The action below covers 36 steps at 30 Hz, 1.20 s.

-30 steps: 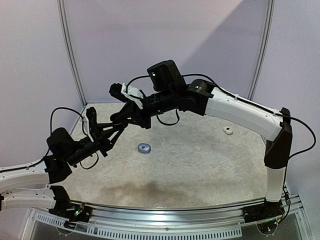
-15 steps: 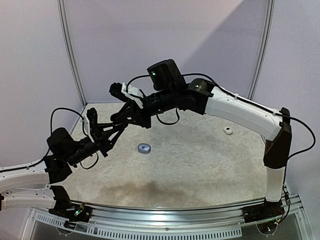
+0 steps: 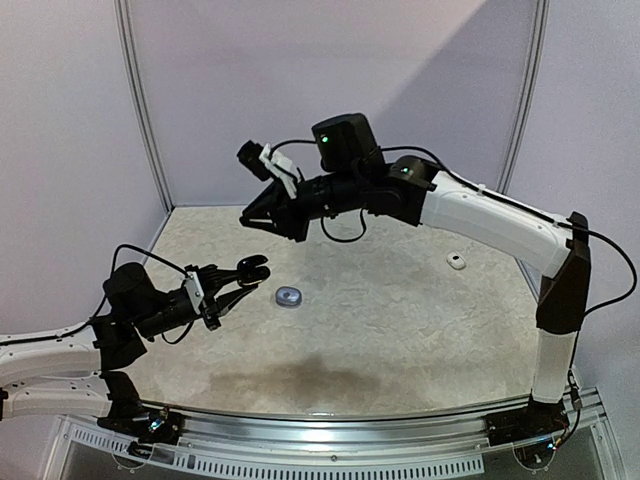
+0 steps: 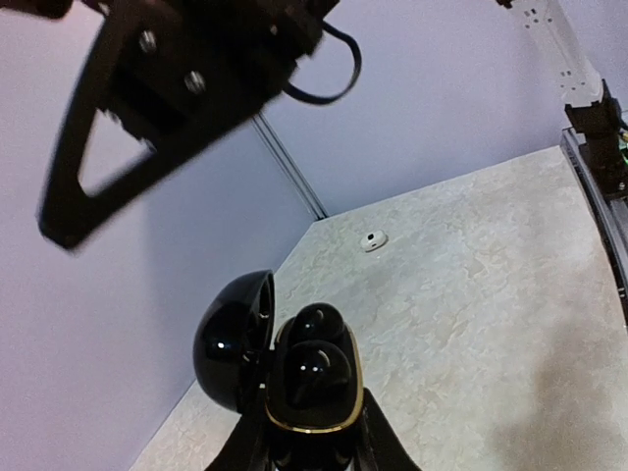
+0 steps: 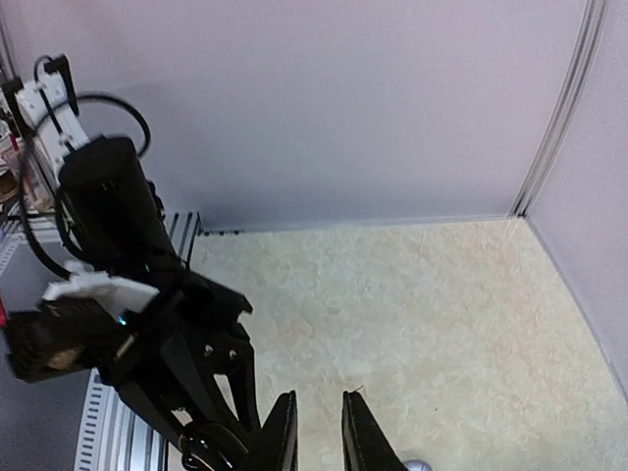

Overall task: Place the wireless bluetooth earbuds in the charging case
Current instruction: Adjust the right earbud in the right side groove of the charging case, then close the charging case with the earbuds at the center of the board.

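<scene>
Separated since a second ago: the left gripper (image 3: pixel 250 270) has dropped low over the table (image 3: pixel 400 335), and the right gripper (image 3: pixel 252 218) has stayed above it. The left fingers pinch the black charging case (image 4: pixel 306 397), lid hinged open, with two black earbuds (image 4: pixel 316 324) seated inside. The right fingers stand narrowly parted, holding nothing. A pale bluish-silver piece (image 3: pixel 289 295) lies near the case, a small white piece (image 3: pixel 456 262) well apart.

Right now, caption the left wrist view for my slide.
Left tool grips an open black case holding black earbuds above the table; a small white piece lies beyond.
</scene>
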### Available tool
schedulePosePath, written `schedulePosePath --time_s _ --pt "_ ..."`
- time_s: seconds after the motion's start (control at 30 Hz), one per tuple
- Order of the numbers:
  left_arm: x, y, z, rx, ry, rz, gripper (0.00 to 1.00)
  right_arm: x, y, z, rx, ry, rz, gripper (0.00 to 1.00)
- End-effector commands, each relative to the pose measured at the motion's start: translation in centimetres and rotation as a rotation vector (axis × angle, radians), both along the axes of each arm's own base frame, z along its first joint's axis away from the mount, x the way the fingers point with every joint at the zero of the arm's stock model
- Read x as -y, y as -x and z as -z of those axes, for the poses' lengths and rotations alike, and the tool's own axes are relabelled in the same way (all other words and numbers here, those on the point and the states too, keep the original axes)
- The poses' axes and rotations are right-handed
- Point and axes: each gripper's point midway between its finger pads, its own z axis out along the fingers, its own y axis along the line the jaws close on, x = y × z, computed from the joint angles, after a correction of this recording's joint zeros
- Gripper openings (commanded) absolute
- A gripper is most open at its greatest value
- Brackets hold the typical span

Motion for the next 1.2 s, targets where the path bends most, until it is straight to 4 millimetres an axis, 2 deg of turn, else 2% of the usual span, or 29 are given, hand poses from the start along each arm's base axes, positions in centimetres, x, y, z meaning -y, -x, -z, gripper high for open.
schedulePosePath --time_s 0.0,0.1,0.2,0.3,0.4,0.43,0.47,0.5,0.53,0.57,0.63,0.73,0.9,1.07,1.17 --pt "0.3 0.0 -0.3 0.048 -0.029 0.011 0.0 -0.7 2.1 6.5 0.009 0.19 -0.018 0.18" --pt "0.3 -0.2 -0.1 0.026 -0.023 0.004 0.0 0.5 3.1 7.2 0.012 0.231 -0.043 0.18" --pt "0.2 -0.3 0.0 0.012 -0.018 0.001 0.0 2.2 3.1 6.3 0.056 0.23 -0.007 0.17" --pt "0.2 -0.4 -0.2 0.004 -0.008 0.0 0.0 3.6 2.6 5.0 0.094 0.23 0.044 0.19" --pt "0.2 -0.4 -0.4 -0.041 0.019 0.001 0.0 5.1 1.2 4.5 0.095 0.236 0.091 0.27" --pt "0.2 -0.4 -0.4 -0.068 0.032 0.004 0.0 5.6 0.7 4.7 0.086 0.24 0.099 0.33" --pt "0.2 -0.3 -0.6 -0.098 0.052 0.007 0.0 6.1 0.6 4.7 0.077 0.236 0.094 0.45" --pt "0.2 -0.2 -0.8 -0.128 0.077 0.011 0.0 6.3 1.2 4.9 0.063 0.231 0.049 0.58" --pt "0.2 0.0 -1.1 -0.162 0.103 0.025 0.0 6.5 1.9 5.0 0.063 0.226 0.004 0.79" --pt "0.3 0.2 -1.3 -0.196 0.127 0.045 0.0 6.4 3.0 5.3 0.092 0.22 -0.066 0.91" --pt "0.6 0.9 -1.8 -0.262 0.175 0.093 0.0 6.0 4.4 5.5 0.118 0.183 -0.162 0.97" --pt "1.0 1.5 -2.4 -0.338 0.231 0.145 0.0 4.8 5.1 5.8 0.136 0.159 -0.214 0.96" --pt "1.1 1.3 -3.2 -0.405 0.289 0.155 0.0 3.1 5.2 6.3 0.108 0.151 -0.246 0.85" --pt "1.2 1.2 -3.5 -0.407 0.302 0.159 0.0 2.7 5.1 6.4 0.093 0.148 -0.248 0.67" --pt "1.3 1.3 -3.6 -0.406 0.301 0.162 0.0 2.5 4.9 6.8 0.076 0.163 -0.245 0.5"
